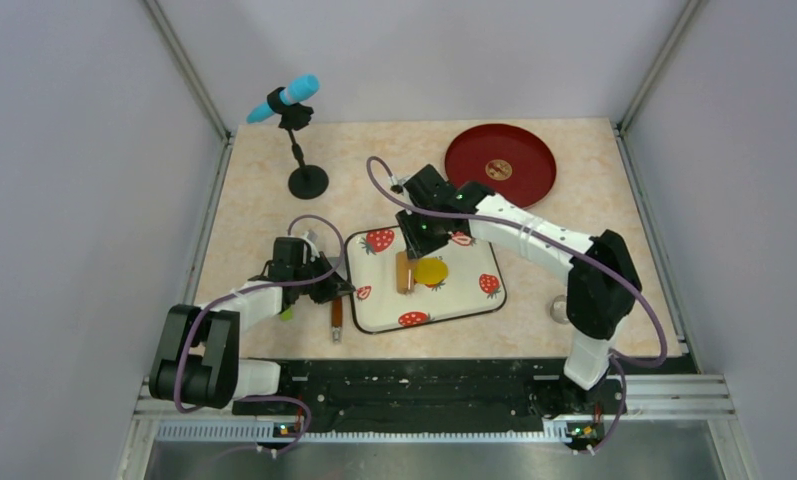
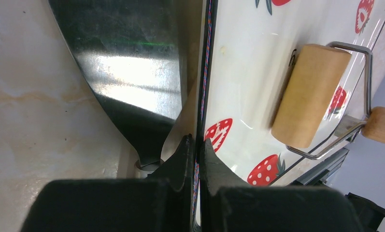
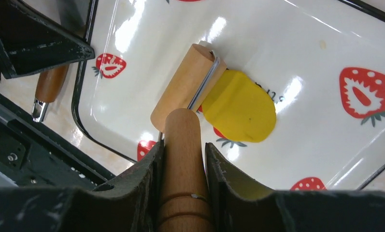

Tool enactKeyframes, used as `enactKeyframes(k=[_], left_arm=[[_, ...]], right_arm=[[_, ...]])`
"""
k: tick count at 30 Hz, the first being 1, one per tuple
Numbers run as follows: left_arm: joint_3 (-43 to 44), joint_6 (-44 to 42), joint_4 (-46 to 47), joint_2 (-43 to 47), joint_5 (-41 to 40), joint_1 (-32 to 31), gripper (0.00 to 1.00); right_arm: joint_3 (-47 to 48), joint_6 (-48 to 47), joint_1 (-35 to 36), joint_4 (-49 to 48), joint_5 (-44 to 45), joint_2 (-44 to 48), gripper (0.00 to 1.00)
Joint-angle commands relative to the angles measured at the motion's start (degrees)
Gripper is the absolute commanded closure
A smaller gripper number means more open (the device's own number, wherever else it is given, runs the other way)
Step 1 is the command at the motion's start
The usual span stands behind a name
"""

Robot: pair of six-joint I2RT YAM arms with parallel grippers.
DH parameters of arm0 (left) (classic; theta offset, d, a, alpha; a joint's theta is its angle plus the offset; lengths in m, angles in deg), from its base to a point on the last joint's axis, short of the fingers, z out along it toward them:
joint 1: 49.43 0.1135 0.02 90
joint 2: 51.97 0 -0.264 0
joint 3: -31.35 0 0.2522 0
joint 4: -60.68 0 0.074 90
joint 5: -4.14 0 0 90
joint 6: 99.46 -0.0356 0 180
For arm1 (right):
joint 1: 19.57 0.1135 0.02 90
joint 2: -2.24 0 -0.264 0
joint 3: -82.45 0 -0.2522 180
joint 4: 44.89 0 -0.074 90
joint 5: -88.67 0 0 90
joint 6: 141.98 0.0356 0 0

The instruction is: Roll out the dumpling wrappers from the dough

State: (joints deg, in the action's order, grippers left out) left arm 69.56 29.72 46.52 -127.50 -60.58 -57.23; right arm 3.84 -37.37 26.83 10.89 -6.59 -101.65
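The dough (image 3: 241, 108) lies flat against the roller (image 3: 188, 87), whose handle the right end effector (image 3: 183, 145) clamps; the left end effector (image 2: 196, 142) pinches the tray (image 2: 243, 58) edge.

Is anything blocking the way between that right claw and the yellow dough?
Nothing blocks it. The right gripper holds the wooden roller by its handle. The roller's drum sits right against the edge of the dough on the tray, with no other object between them.

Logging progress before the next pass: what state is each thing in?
Tray: lying flat, rim clamped.
Dough: flattened thin patch on tray.
Roller: lying against dough's edge, handle gripped.
Left claw: shut on tray rim.
Right claw: shut on roller handle.
Red plate: empty.
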Motion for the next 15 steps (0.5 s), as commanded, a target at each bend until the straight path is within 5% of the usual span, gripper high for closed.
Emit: enactKeyframes(k=[1, 15], left_arm=[[-0.28, -1.91, -3.05, -0.9, -5.24, 0.99, 1.0], [-0.24, -1.92, -3.11, -0.95, -5.24, 0.94, 1.0]], right_arm=[[0.76, -1.02, 0.38, 7.76, 4.82, 5.71, 1.0], [-0.93, -4.39, -6.41, 9.04, 5.8, 7.03, 1.0]])
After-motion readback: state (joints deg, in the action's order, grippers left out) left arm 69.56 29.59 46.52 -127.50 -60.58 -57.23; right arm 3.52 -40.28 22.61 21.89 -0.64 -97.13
